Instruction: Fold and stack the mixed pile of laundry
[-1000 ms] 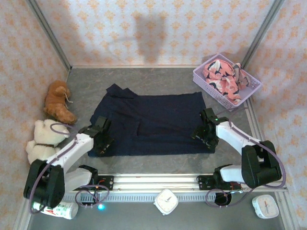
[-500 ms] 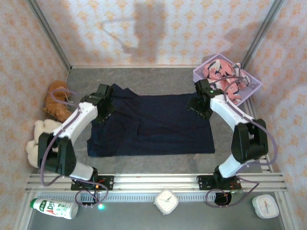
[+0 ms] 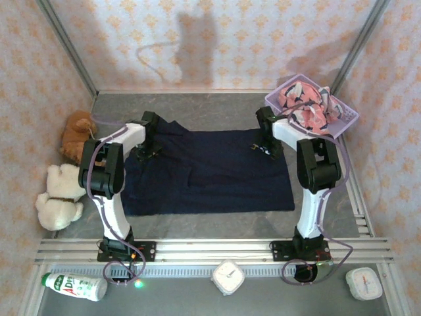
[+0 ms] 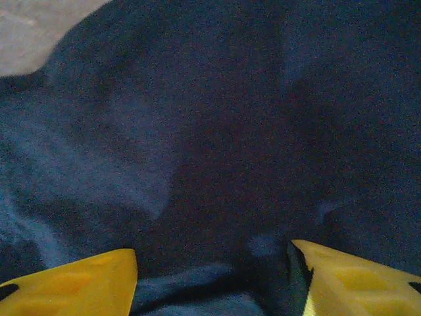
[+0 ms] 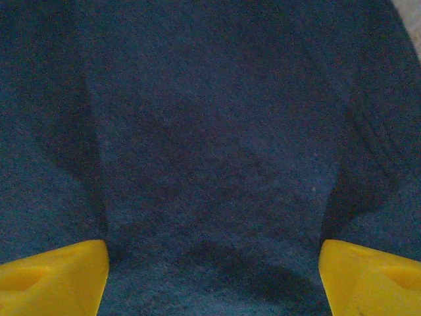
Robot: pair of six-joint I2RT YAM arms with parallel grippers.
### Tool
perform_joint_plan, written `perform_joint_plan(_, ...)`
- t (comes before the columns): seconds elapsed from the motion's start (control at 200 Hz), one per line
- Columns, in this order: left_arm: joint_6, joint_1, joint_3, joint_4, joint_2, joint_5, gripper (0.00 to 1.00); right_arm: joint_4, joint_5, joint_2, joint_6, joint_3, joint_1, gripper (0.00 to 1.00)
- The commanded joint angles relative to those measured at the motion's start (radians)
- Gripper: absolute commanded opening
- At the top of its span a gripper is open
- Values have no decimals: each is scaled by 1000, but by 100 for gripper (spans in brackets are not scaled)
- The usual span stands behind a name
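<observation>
1. While both arms stretch out toward the far half of the bench [image 3: 217,108], the dark navy garment [image 3: 210,174] lies spread almost flat across the bench's middle. Only its far left corner is rumpled.
2. The left hand [image 3: 142,154] hangs over that rumpled corner, pointing down at the cloth. In the left wrist view its yellow fingertips [image 4: 85,283] stand apart, with soft navy folds below and beyond them. Nothing is pinched, so this hand is released.
3. The right hand [image 3: 262,150] hangs over the garment's far right corner, near the lavender basket [image 3: 289,126]. In the right wrist view its yellow fingertips [image 5: 52,276] are spread wide over smooth navy cloth, so this hand is released too.
4. The salmon-pink shark-print garment [image 3: 306,108] lies bunched inside the basket at the bench's far right corner, apart from the navy one.
5. A brown plush toy [image 3: 75,135] and a cream plush toy [image 3: 58,194] sit along the left edge of the bench.
6. A bottle [image 3: 75,286] lies on its side at the near left, in front of the rail. Two small clocks [image 3: 228,276] rest further to the right.
</observation>
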Motion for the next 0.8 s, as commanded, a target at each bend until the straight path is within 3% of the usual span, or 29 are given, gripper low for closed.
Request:
perform_joint_plan(0.0,11,10,-80,-62,-56,-84,63,-9,-36,-4,62,-46,-3,83)
perform_joint_plan(0.185,-15,9,-226,-53,-142,-93,63,19,-110,-64,119,-149,35,83)
perform_joint_plan(0.315,-3,9,-195,-96,-183,-127,64,-14,-98,-116,98,-107,39,83)
perform_joint_plan(0.455,32,18,-33,-126,-179,-152,67,-125,-16,-84,-5,93,15,83)
perform_joint_plan(0.62,59,32,212,-142,-69,-125,69,-154,46,49,-51,303,-35,82)
perform_joint_plan(0.791,84,50,399,-148,62,-51,69,-178,91,223,-69,501,-48,73)
